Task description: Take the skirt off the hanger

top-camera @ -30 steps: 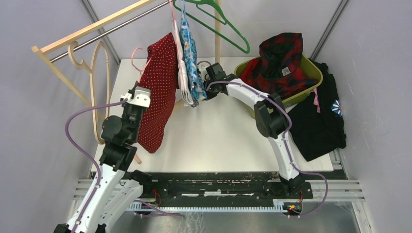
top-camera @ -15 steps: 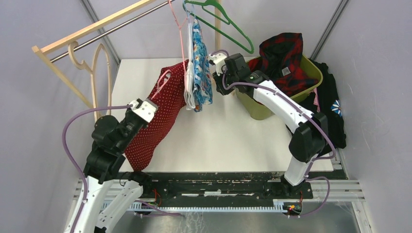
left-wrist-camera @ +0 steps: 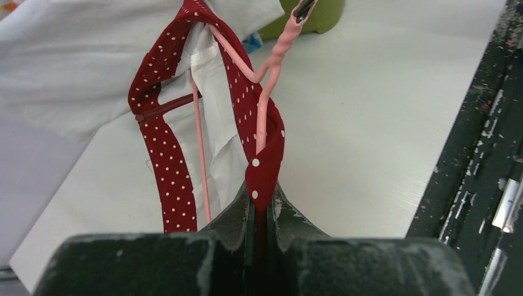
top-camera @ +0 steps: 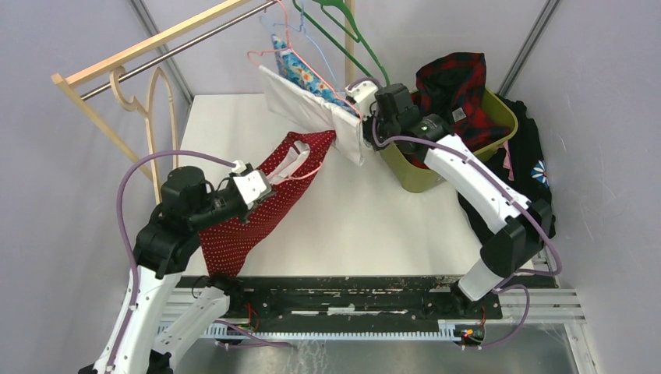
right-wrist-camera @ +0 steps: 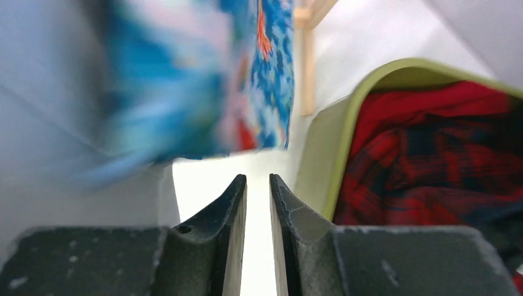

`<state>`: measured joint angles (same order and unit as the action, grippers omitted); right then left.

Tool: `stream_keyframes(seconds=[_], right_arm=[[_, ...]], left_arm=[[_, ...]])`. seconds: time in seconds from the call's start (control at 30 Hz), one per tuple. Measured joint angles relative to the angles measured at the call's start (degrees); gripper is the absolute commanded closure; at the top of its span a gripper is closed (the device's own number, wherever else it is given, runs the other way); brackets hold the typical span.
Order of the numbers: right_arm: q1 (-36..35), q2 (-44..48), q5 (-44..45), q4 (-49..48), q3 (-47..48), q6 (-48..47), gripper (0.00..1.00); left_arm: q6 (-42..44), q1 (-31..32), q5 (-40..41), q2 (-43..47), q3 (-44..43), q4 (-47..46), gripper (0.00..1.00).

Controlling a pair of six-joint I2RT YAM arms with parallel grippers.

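The red white-dotted skirt [top-camera: 234, 232] hangs from my left gripper [top-camera: 261, 187] down over the table's near left. In the left wrist view the left gripper [left-wrist-camera: 262, 192] is shut on the skirt's waistband [left-wrist-camera: 266, 161]. The pink wire hanger [left-wrist-camera: 266, 86] still sits inside the waist opening, its twisted neck pointing away. The hanger's pink wire [top-camera: 300, 173] also shows from above. My right gripper [top-camera: 360, 117] is at the back by the green bin. In its wrist view the right gripper [right-wrist-camera: 258, 184] is open by a narrow gap with nothing between its fingers.
A blue floral garment [top-camera: 308, 74] and a separate white garment hang from the rail [top-camera: 179, 47], slanting toward my right gripper. The green bin [top-camera: 413, 173] holds a red plaid garment [top-camera: 452, 86]. A black garment [top-camera: 514, 187] lies right. Wooden hangers [top-camera: 156, 109] hang at left.
My left gripper has pulled the red skirt and its pink hanger down and away from the rail. My right gripper has moved right and opened slightly. The floral garment has swung out slantwise.
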<state>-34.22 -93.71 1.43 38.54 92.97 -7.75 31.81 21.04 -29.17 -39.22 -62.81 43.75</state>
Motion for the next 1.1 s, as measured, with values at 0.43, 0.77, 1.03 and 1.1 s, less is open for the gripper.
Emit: stream_keyframes(seconds=[0.43, 0.77, 1.03, 1.1], right_arm=[[0.0, 12.0, 16.8, -5.0, 2.5, -8.9, 0.72], [0.0, 13.8, 26.3, -14.8, 3.0, -11.2, 0.69], [0.2, 15.0, 17.3, -12.7, 6.3, -9.3, 0.70], [0.2, 15.7, 14.6, -11.6, 6.3, -8.9, 0.71]], left_arm=[[0.0, 0.8, -8.8, -7.3, -11.9, 7.8, 0.97], [0.0, 1.3, -15.6, -12.0, -19.9, 11.3, 0.97], [-0.5, 1.4, -14.7, -14.3, -16.9, -1.5, 0.97], [-0.5, 1.4, -14.7, -16.1, -16.0, -5.5, 0.97]])
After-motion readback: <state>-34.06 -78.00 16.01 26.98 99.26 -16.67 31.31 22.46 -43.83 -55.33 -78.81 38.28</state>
